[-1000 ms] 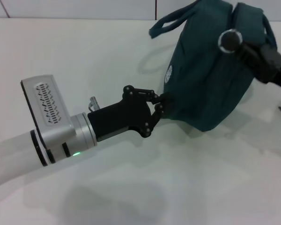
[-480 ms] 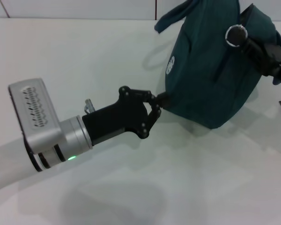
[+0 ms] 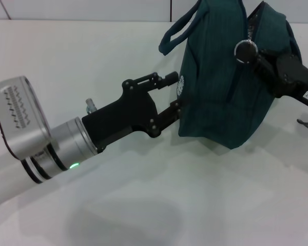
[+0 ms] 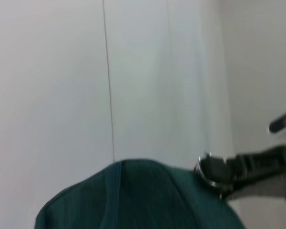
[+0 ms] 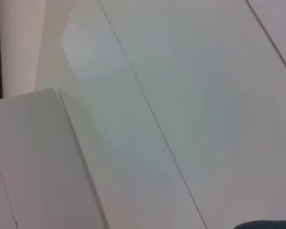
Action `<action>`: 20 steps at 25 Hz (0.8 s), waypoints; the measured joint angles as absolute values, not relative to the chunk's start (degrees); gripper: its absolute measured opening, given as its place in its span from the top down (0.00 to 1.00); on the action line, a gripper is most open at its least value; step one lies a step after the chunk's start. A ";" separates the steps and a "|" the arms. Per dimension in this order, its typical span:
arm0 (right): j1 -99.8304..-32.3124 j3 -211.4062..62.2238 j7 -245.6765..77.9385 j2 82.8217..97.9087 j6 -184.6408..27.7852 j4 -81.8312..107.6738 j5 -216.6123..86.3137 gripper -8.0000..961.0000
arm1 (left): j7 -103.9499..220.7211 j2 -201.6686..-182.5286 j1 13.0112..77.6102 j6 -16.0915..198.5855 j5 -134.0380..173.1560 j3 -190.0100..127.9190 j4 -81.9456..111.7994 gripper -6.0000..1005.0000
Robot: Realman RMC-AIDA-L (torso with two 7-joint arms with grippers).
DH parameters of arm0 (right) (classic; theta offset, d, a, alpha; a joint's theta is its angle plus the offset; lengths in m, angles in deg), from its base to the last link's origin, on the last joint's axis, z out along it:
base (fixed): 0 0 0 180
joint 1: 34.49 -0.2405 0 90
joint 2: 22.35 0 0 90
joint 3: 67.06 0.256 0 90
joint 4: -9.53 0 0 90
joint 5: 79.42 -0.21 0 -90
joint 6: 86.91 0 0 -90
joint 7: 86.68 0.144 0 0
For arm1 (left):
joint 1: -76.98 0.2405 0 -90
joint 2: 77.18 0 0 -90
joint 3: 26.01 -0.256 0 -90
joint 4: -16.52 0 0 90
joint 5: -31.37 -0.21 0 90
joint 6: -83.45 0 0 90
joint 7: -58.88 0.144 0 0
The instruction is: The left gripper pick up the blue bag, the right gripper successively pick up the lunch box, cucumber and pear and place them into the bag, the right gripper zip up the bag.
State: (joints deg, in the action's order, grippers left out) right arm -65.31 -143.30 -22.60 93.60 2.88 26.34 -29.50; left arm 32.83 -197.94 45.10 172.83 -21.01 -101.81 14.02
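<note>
Near the counter's far edge, your left gripper (image 3: 173, 95) stands spread at the teal bag's (image 3: 220, 97) side; right gripper (image 3: 251, 48), fingers hidden, meets its top.

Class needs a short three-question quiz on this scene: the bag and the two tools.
1. True or false: the blue bag lies flat on the table.
2. The left tool is at the bag's: A) side, B) strap, C) underside.
3. Fill in: the right tool meets the bag near its ____.

Key: 1 false, it stands upright; 2 A; 3 top.
</note>
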 joint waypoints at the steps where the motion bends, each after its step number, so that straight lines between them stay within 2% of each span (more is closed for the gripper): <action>1: -65.29 -143.45 -23.00 93.60 2.86 26.35 -29.49 0.98 | 31.71 -197.94 44.91 173.23 -21.00 -101.81 13.93 0.72; 10: -65.02 -144.78 -27.23 93.77 3.24 26.35 -29.52 0.98 | 21.37 -197.94 41.43 173.42 -18.78 -101.78 12.57 0.52; 20: -64.70 -147.52 -31.99 93.85 3.31 26.18 -29.81 0.98 | 19.42 -197.95 39.25 170.54 -18.09 -101.65 12.47 0.54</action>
State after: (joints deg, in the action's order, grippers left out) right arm -64.70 -147.52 -31.99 93.85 3.31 26.18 -29.81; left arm 19.42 -197.95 39.25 170.54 -18.09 -101.65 12.47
